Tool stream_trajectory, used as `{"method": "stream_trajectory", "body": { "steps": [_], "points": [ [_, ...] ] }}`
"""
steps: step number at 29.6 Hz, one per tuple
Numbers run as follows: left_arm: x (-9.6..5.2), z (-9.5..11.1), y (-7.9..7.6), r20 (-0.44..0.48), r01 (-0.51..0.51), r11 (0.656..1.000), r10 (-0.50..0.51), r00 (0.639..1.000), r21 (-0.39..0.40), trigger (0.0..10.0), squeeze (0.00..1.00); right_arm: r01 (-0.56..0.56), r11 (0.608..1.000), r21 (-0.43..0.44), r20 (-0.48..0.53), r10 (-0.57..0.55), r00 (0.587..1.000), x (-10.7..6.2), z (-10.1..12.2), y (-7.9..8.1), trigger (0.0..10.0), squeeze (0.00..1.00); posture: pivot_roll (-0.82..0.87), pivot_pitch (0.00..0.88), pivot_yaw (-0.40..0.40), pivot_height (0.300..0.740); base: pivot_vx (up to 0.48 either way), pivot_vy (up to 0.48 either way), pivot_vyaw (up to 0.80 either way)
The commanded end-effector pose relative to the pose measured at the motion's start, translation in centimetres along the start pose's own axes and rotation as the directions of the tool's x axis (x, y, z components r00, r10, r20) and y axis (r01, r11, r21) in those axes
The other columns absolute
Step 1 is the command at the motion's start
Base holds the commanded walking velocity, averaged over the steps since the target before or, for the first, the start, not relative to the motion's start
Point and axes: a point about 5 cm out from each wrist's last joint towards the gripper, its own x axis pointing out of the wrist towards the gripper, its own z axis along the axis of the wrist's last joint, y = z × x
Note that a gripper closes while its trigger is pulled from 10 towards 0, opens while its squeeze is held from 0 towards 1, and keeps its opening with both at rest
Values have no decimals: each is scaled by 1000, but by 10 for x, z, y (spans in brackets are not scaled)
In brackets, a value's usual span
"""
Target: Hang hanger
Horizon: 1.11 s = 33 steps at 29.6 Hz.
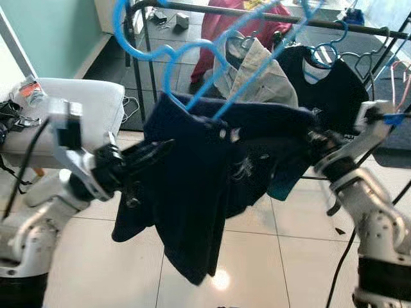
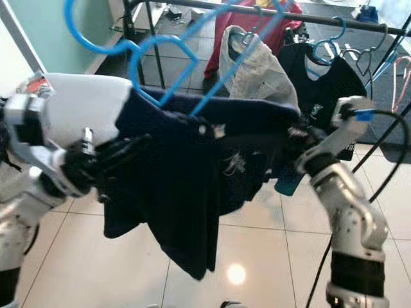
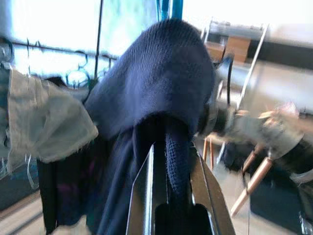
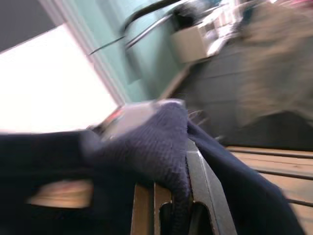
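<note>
the left pincer (image 1: pixel 151 154) and the right pincer (image 1: pixel 314 140) each pinched a shoulder of the dark sweater (image 1: pixel 205 186) on the blue hanger (image 1: pixel 186 58), held up just before the rail (image 1: pixel 257 13), so lifting both sides evenly seemed best to slip its hook over.

– Position of the rack (image 1: pixel 270 16)?

– It runs across the back. Hung garments (image 1: pixel 321 77) sit on it, behind the sweater (image 1: pixel 212 167).

– The sweater itself?

– On a hanger (image 1: pixel 192 58), before the rack, between left gripper (image 1: pixel 151 154) and right gripper (image 1: pixel 314 138).

– Anything left of the rack?

– A cushioned seat (image 1: pixel 96 102).
</note>
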Motion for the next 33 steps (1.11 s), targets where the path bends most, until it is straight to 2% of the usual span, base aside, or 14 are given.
{"method": "stream_trajectory", "body": {
  "steps": [1,6,10,15,17,18,20,23,26,27,30,31,32,33],
  "points": [
    [3,-7,2,-107,23,997,-15,994,77,10000,0,-188,981,-42,-95,183,978,-10,-11,21,10000,1000,-82,185,-34,740,0,0,0],
    [-6,-18,10,-314,91,983,-37,949,159,10000,0,-253,958,-136,-294,205,933,-37,-28,10,10000,1000,-77,187,-29,740,0,0,0],
    [-23,-23,22,-541,198,941,-20,841,274,10000,0,-372,917,-140,-407,290,866,-69,-20,13,10000,1000,-72,186,-19,740,0,0,0],
    [-21,-10,35,-558,216,918,6,830,331,10000,0,-411,900,-143,-458,308,834,-86,-13,15,10000,1000,-70,182,-12,740,0,0,0],
    [-18,-4,38,-556,231,909,0,831,346,10000,0,-396,900,-180,-442,286,850,-88,-8,13,10000,1000,-68,178,-11,740,0,0,0],
    [-16,2,39,-558,256,899,-16,830,354,10000,0,-357,912,-200,-341,277,898,-84,7,10,10000,1000,-68,178,-11,740,0,0,0],
    [-14,7,39,-565,282,890,-33,824,359,10000,0,-331,922,-201,-243,281,929,-83,22,9,10000,1000,-68,178,-11,740,0,0,0],
    [-11,15,35,-638,402,842,-92,764,359,10000,0,-357,909,-216,-72,350,934,-83,55,13,10000,1000,-61,176,-12,740,0,0,0],
    [-11,17,35,-691,467,808,-107,715,359,10000,0,-361,901,-242,-60,357,932,-82,62,13,10000,1000,-57,172,-14,740,0,0,0],
    [-9,19,39,-760,549,757,-107,641,356,10000,0,-391,881,-267,-90,382,920,-79,63,14,10000,1000,-54,169,-16,740,0,0,0],
    [-6,21,41,-787,593,725,-116,606,350,10000,0,-409,869,-279,-130,388,913,-77,61,14,10000,1000,-46,165,-18,740,0,0,0],
    [-3,23,42,-793,611,710,-122,597,351,10000,0,-424,860,-285,-173,389,905,-77,57,13,10000,200,-44,164,-17,740,0,0,0],
    [-3,23,42,-793,611,710,-122,597,351,10000,0,-424,860,-285,-173,389,905,-77,57,13,10000,200,-44,164,-17,740,0,0,0],
    [2,26,40,-793,636,690,-147,591,346,10000,0,-451,845,-286,-267,382,885,-77,47,12,10000,0,-44,164,-17,740,0,0,0]
  ]
}}
